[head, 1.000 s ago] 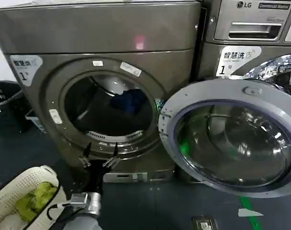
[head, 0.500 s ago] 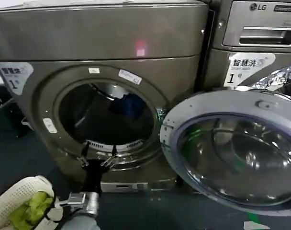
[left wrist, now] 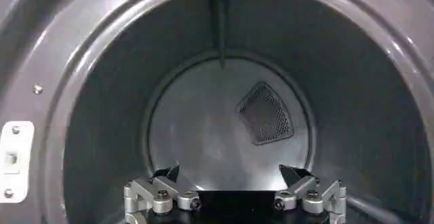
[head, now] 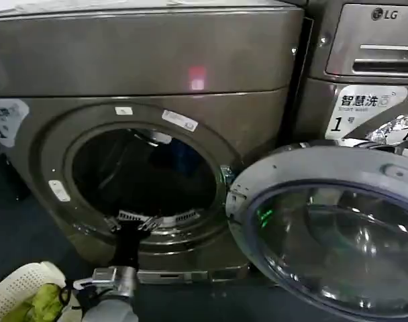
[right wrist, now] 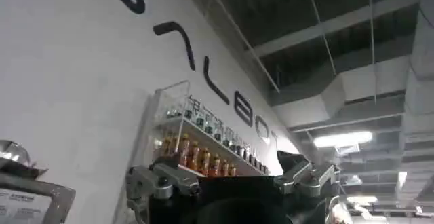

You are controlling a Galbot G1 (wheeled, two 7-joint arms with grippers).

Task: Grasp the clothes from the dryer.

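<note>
At dryer [head: 143,87] mouth, left gripper [head: 131,223] jaws apart; dark blue clothes [head: 184,153] deep inside.

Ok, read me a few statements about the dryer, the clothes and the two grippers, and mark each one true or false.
1. The dryer has its door swung open. True.
2. The left gripper is shut on the clothes. False: it is open and empty at the lower rim of the drum opening, with the dark blue clothes deeper inside.
3. The yellow-green cloth lies inside the drum. False: it sits in the white basket on the floor, beside the left arm.
4. The right gripper points up at a wall and ceiling, away from the dryer. True.
5. A red light glows on the dryer's front above the opening. True.
</note>
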